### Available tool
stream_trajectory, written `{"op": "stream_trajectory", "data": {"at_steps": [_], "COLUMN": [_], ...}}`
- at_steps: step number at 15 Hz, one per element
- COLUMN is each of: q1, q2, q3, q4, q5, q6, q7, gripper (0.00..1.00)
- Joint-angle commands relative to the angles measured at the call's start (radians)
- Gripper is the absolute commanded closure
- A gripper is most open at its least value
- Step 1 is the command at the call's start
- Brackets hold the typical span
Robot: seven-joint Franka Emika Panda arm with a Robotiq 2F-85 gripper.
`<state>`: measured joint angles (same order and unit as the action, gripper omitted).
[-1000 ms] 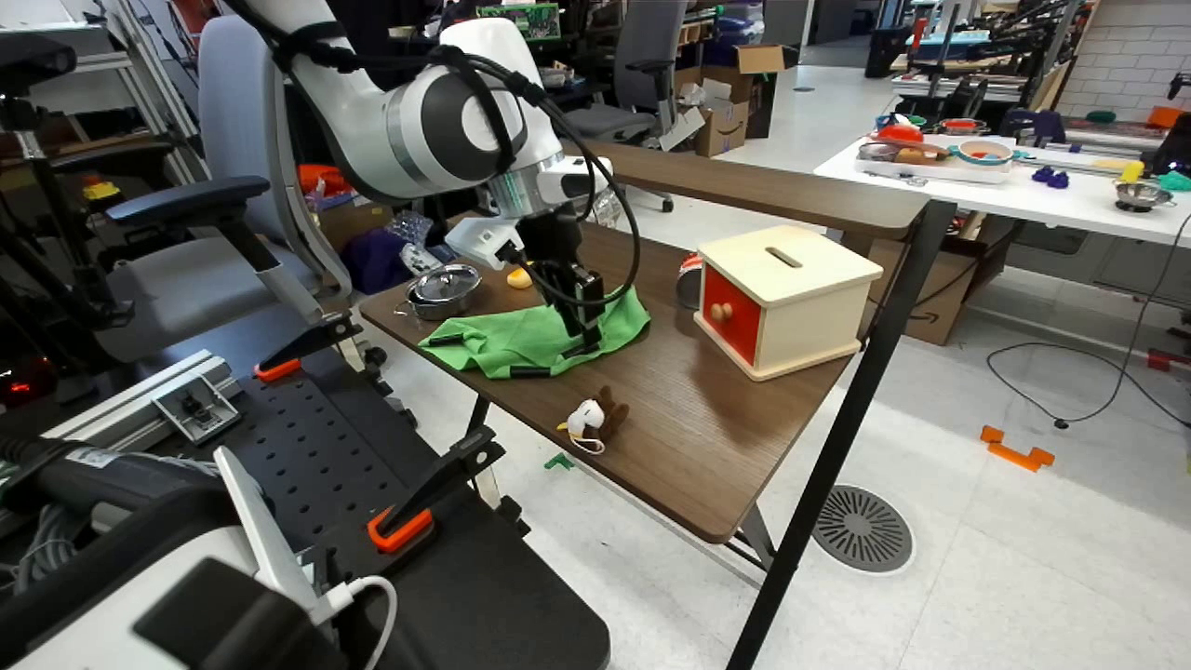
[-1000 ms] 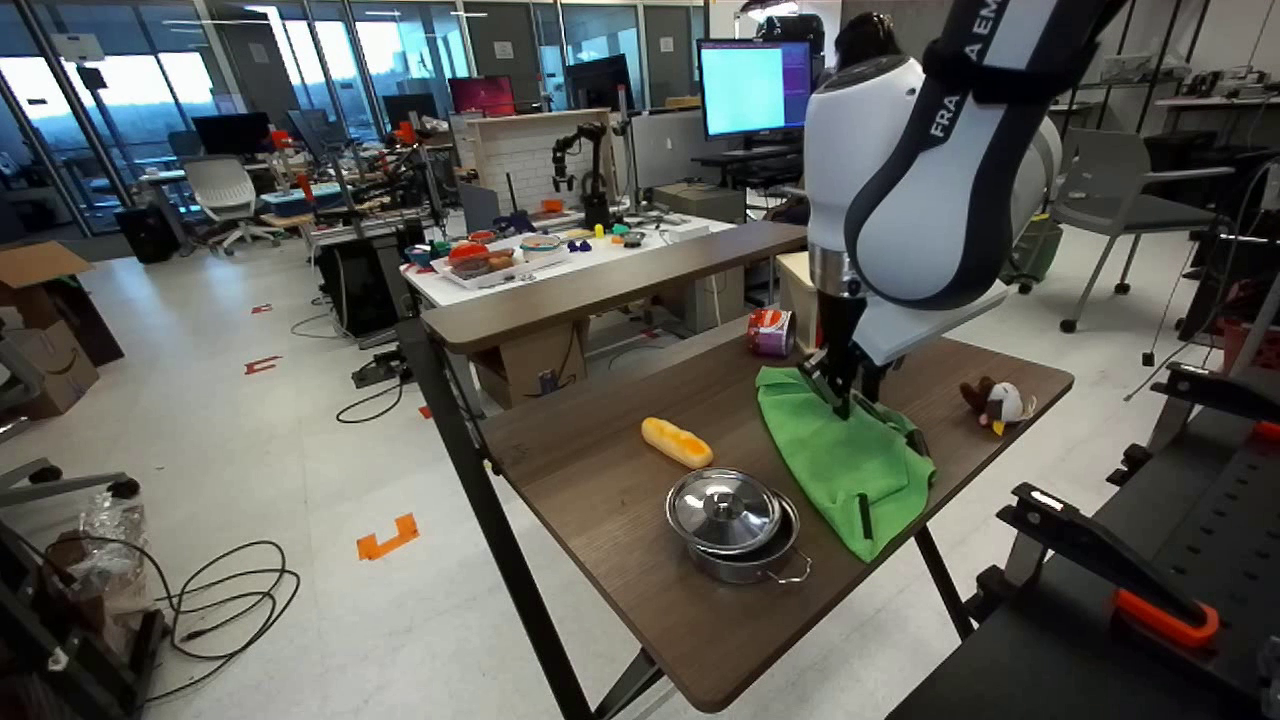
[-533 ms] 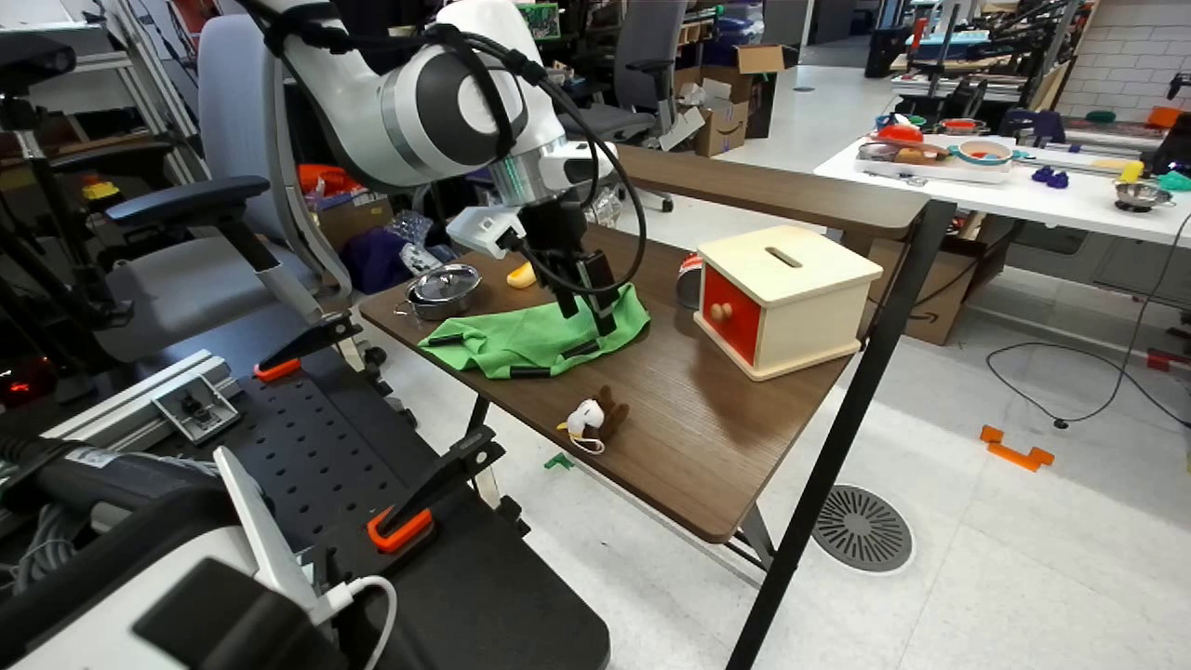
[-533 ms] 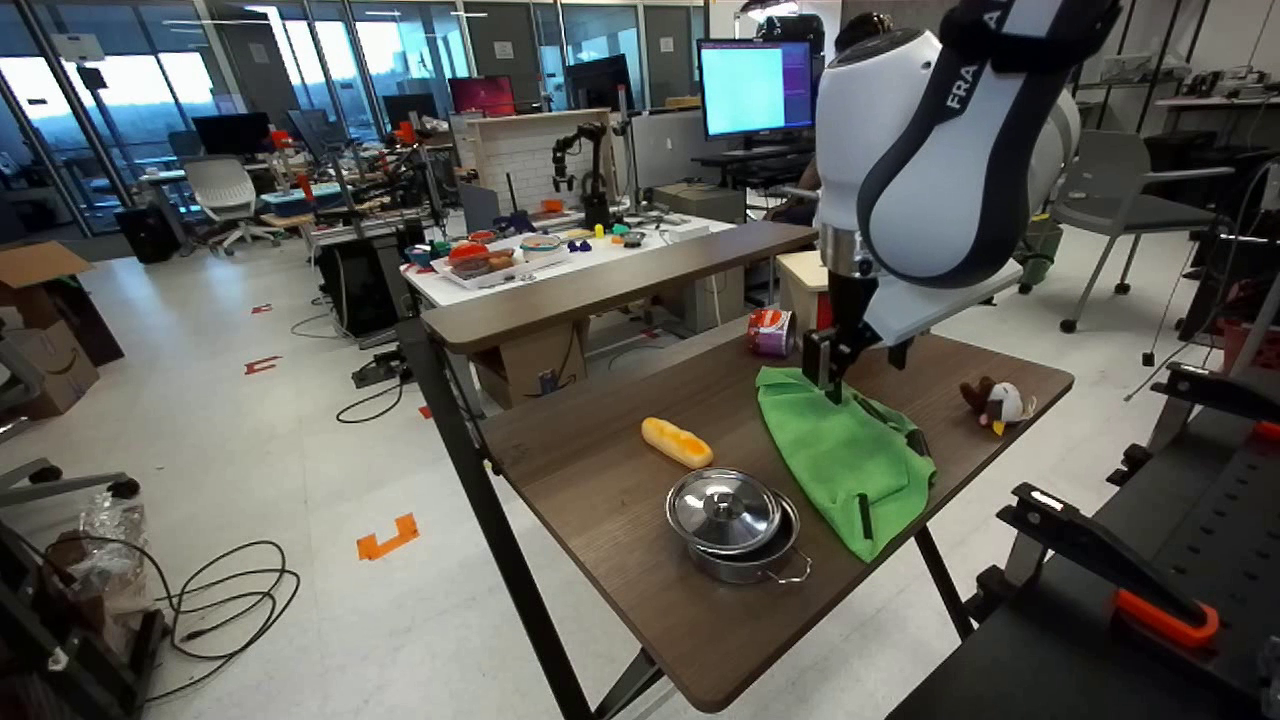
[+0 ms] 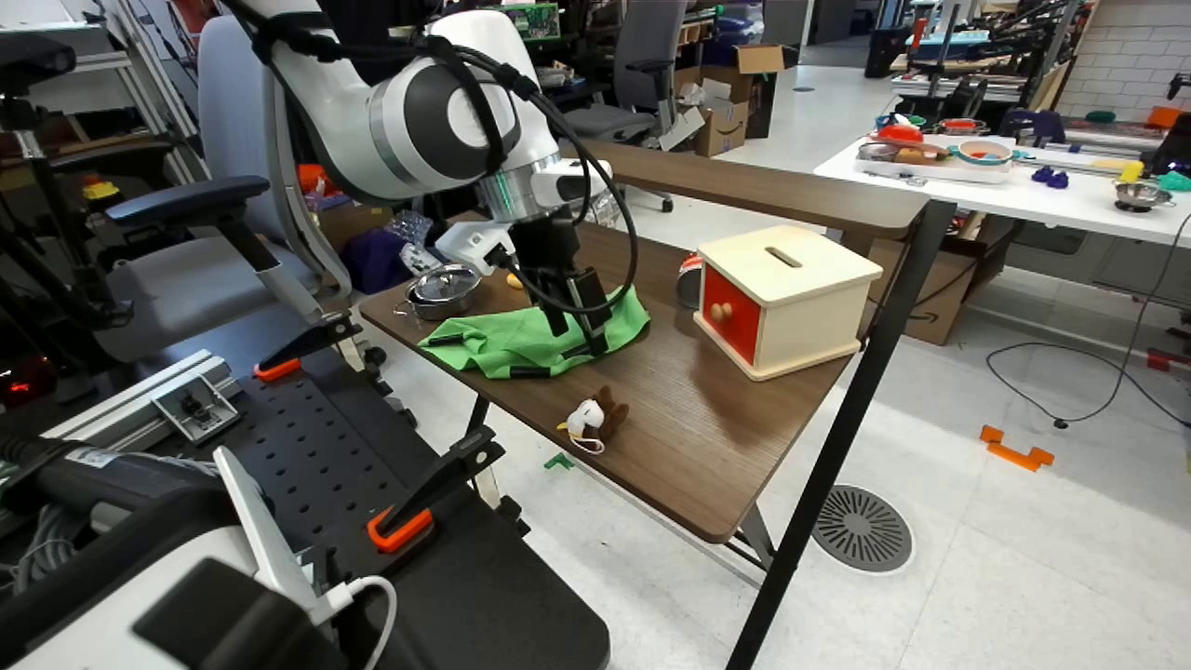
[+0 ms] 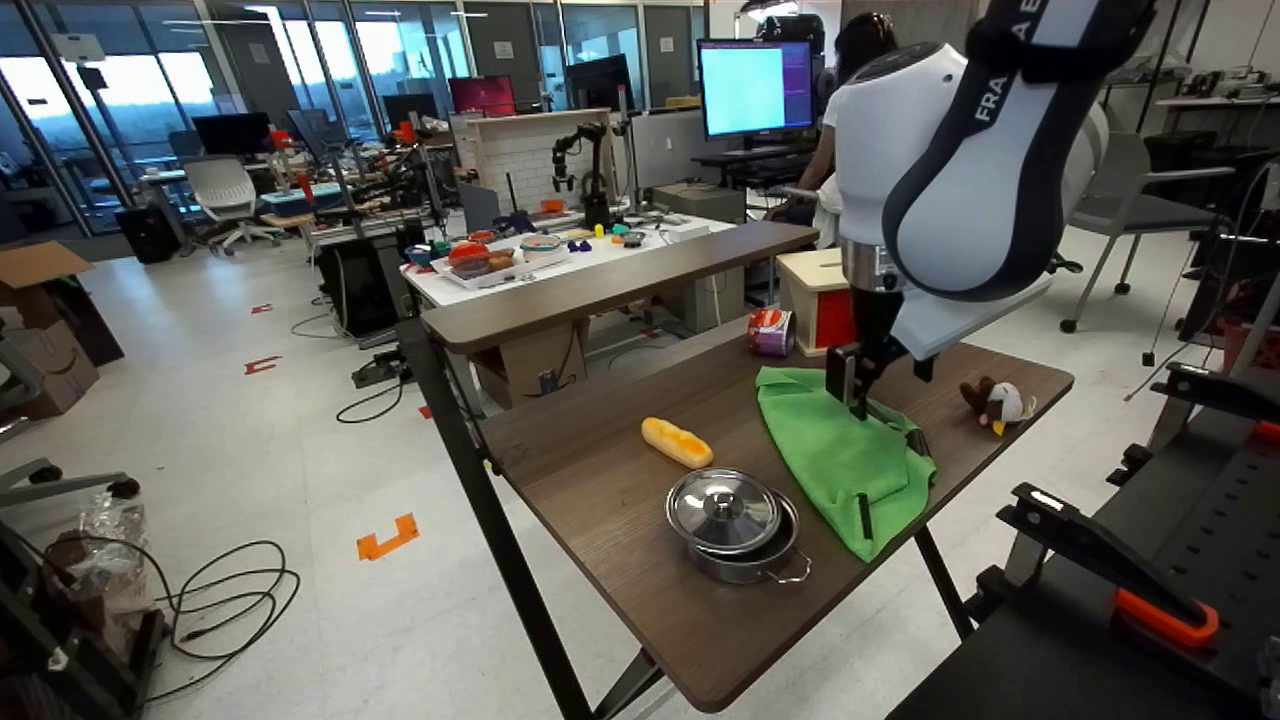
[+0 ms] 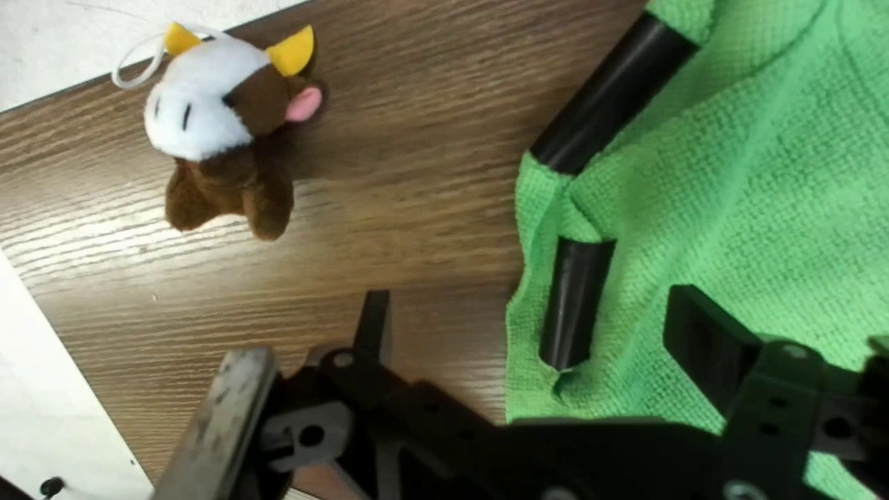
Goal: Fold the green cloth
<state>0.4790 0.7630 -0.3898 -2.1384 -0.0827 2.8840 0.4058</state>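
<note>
The green cloth (image 6: 850, 470) lies rumpled on the brown table, with black strips (image 7: 576, 305) along its edge; both exterior views show it whole apart from what the gripper covers. Just above its strip-lined edge is my gripper (image 7: 530, 297), jaws wide apart with nothing gripped. In the wrist view, one finger (image 7: 708, 340) hangs over the cloth and the opposite finger (image 7: 374, 323) over bare wood. A short black strip and the cloth's border lie between them. Whether a fingertip touches the cloth, I cannot tell.
A plush toy (image 7: 208, 125) sits near the table's edge. Also on the table are a lidded metal pot (image 6: 735, 520), a yellow bread roll (image 6: 677, 443), a red can (image 6: 770, 332) and a wooden box (image 5: 782, 298) with a red door.
The jaws have spread wider. My gripper rose off the cloth, then came lower again, nearer the strip-lined edge. The cloth lies about as before.
</note>
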Motion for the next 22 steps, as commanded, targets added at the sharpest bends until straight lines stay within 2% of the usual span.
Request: {"op": "stream_trajectory", "data": {"at_steps": [1, 3, 11, 22], "q1": [0.002, -0.001, -0.025, -0.032], "q2": [-0.009, -0.005, 0.010, 0.048], "q3": [-0.017, -0.022, -0.031, -0.012], "q4": [-0.016, -0.011, 0.007, 0.057], "q5": [-0.036, -0.036, -0.031, -0.022], "q6": [-0.007, -0.012, -0.028, -0.044], "q7": [0.000, 0.001, 0.001, 0.005], "gripper": [0.02, 0.04, 0.00, 0.00]}}
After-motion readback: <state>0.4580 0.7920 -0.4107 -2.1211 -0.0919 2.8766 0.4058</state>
